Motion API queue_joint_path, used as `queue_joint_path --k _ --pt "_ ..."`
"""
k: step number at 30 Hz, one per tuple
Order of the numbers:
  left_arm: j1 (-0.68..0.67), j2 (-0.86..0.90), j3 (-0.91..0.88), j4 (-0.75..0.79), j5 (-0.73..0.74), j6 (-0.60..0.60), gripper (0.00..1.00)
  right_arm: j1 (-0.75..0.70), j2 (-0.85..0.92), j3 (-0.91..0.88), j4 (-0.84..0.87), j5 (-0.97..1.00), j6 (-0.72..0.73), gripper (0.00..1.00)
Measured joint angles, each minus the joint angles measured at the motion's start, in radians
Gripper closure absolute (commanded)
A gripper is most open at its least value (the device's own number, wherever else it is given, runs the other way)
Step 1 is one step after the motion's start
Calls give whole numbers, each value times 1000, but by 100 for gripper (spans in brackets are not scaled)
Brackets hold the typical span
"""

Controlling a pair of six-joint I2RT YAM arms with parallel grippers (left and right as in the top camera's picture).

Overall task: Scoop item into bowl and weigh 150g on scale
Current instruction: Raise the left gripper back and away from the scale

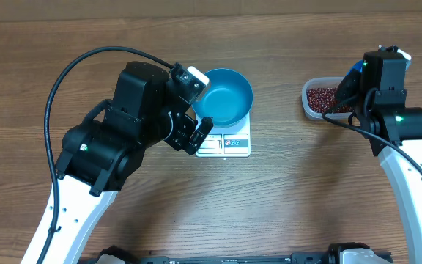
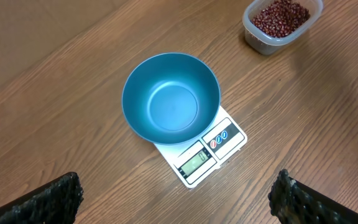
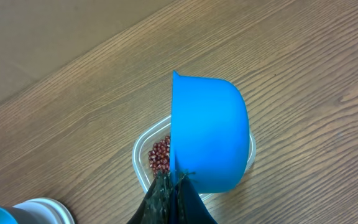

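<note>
The blue bowl (image 1: 226, 95) (image 2: 171, 98) stands empty on the white scale (image 1: 229, 143) (image 2: 222, 140). My left gripper (image 1: 196, 106) (image 2: 176, 199) hangs open beside the bowl's left rim, holding nothing. Red-brown beans (image 1: 321, 97) (image 2: 281, 15) (image 3: 160, 154) lie in a clear tub at the right. My right gripper (image 1: 350, 82) (image 3: 178, 180) is shut on a small blue scoop (image 3: 207, 130), held on edge right over the tub. The scoop's outer side faces the camera, so its inside is hidden.
The clear plastic tub (image 1: 310, 103) (image 3: 140, 155) sits at the back right of the wooden table. The left arm's black cable (image 1: 57, 88) loops over the table's left side. A tan wall (image 1: 211, 6) runs along the far edge.
</note>
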Motion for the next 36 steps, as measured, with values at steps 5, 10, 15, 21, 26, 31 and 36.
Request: queue_joint_path --k 5,10,15,21,26,31,36 --pt "0 0 0 0 0 -3 0 0 0 0 0 0 -29 96" --pt "0 0 0 -2 0 -3 1 0 0 0 0 -1 -129 96" --pt "0 0 0 -2 0 -3 1 0 6 2 -6 -27 -270 96" --pt "0 0 0 -2 0 -3 0 0 95 53 -35 -52 -390 96" --pt "0 0 0 -2 0 -3 1 0 180 57 -31 -19 -441 96" --pt "0 0 0 -2 0 -3 0 0 241 57 -28 30 -463 96" --pt "0 0 0 -2 0 -3 0 0 295 57 -26 67 -482 96"
